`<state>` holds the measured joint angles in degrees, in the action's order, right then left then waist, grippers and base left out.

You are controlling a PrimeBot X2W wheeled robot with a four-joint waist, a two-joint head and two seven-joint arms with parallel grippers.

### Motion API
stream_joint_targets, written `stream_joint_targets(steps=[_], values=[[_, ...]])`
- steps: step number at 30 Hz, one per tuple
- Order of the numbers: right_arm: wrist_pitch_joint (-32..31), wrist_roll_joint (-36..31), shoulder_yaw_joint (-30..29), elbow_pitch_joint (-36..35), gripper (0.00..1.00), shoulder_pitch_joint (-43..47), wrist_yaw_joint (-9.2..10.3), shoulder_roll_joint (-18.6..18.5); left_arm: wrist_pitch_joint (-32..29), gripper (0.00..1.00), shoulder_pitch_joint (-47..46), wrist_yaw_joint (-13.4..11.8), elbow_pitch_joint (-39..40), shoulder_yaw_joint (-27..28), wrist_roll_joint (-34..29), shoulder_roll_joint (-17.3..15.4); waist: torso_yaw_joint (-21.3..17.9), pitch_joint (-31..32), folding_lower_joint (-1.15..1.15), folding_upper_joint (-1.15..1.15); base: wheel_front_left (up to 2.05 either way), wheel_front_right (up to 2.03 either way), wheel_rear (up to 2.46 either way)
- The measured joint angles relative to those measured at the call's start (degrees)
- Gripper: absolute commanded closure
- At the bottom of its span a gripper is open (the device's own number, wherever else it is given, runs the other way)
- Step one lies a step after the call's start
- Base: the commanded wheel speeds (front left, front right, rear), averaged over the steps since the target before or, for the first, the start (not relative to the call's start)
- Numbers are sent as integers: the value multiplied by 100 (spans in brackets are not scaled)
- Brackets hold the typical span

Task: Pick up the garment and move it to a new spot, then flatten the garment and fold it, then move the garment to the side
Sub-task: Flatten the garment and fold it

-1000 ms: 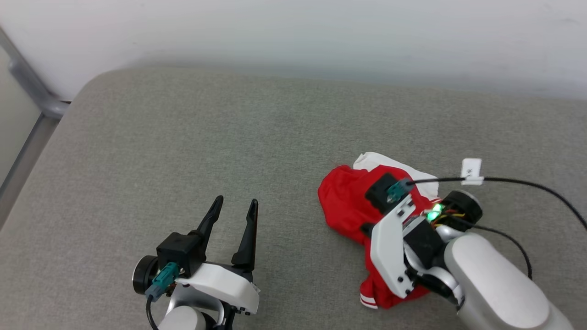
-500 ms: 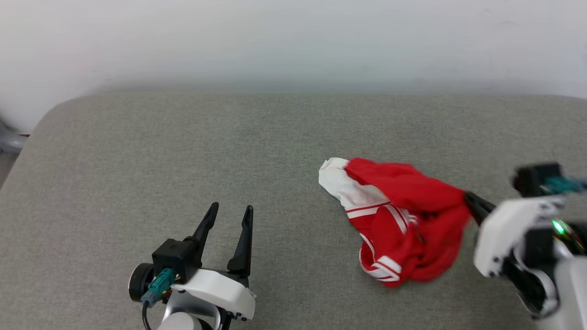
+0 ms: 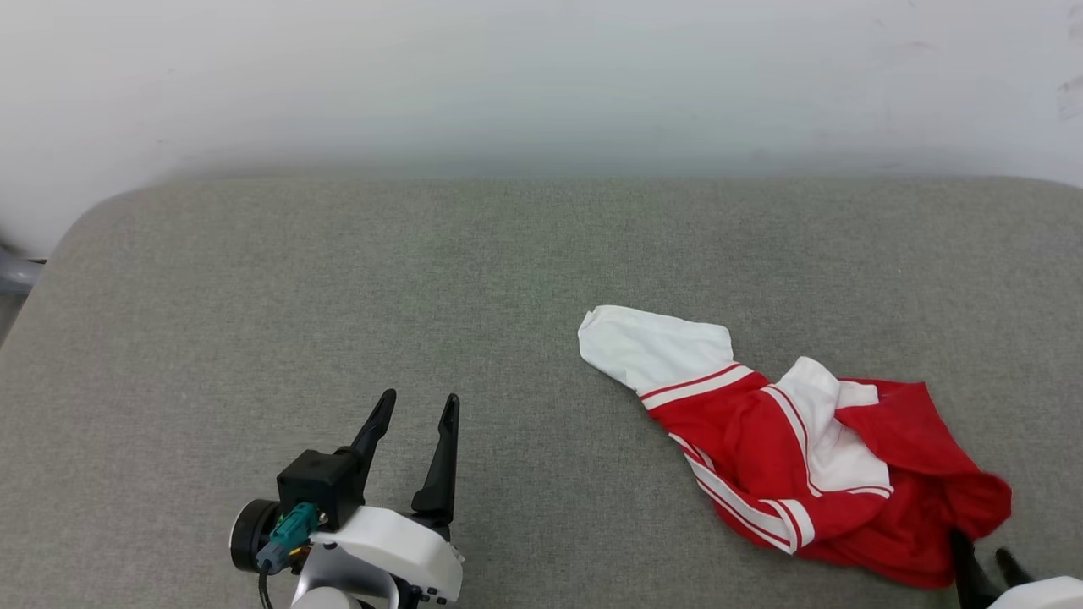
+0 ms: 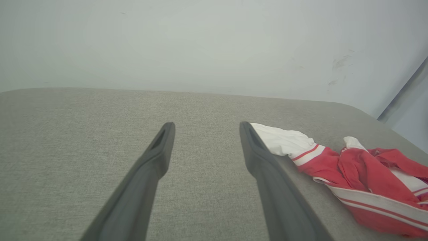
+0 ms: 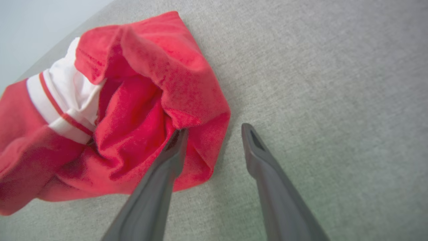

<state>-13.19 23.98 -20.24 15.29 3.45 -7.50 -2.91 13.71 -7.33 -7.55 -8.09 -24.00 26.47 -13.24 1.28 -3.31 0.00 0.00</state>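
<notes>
The garment [image 3: 812, 474] is a red jersey with white sleeves and striped trim, lying crumpled on the right of the grey cushion, one white sleeve stretched to the left. My right gripper [image 3: 980, 548] is open at its near right edge. In the right wrist view the garment [image 5: 140, 100] lies bunched to the left. There the right gripper [image 5: 214, 130] has one finger over the red hem and the other over bare cushion, gripping nothing. My left gripper [image 3: 420, 399] stands open and empty, well left of the garment [image 4: 361, 174]; from the wrist, the left gripper [image 4: 207, 125] points at the wall.
A wide grey fabric cushion [image 3: 338, 279] carries everything, with a pale wall [image 3: 541, 76] close behind it. Its rounded left corner ends near a grey metal bar [image 3: 10, 275]. A grey bar [image 4: 404, 93] also runs past the cushion's right end.
My right gripper pulled the garment to the right, then opened and let it drop onto the cushion. The garment is more spread out. The head camera shifted; the left gripper stayed open.
</notes>
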Motion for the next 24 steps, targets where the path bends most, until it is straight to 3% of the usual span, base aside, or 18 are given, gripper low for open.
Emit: stream_joint_targets(steps=[4,8,12,24], values=[[801,-63,71,-166,0,-49,0,2,-19,0,47,-10,-2,5,15,-30,14,81,0,0,0,0,0],[1670,-525,164,-667,0,-66,-1,1,-42,0,154,-62,10,11,43,-66,37,228,0,0,0,0,0],[1677,-773,254,-1009,0,25,-1,1,-69,0,245,-113,40,18,51,-98,38,320,0,0,0,0,0],[739,-1298,788,-2643,0,549,-1,1,-185,0,405,-263,225,38,68,-224,-27,429,0,0,0,0,0]])
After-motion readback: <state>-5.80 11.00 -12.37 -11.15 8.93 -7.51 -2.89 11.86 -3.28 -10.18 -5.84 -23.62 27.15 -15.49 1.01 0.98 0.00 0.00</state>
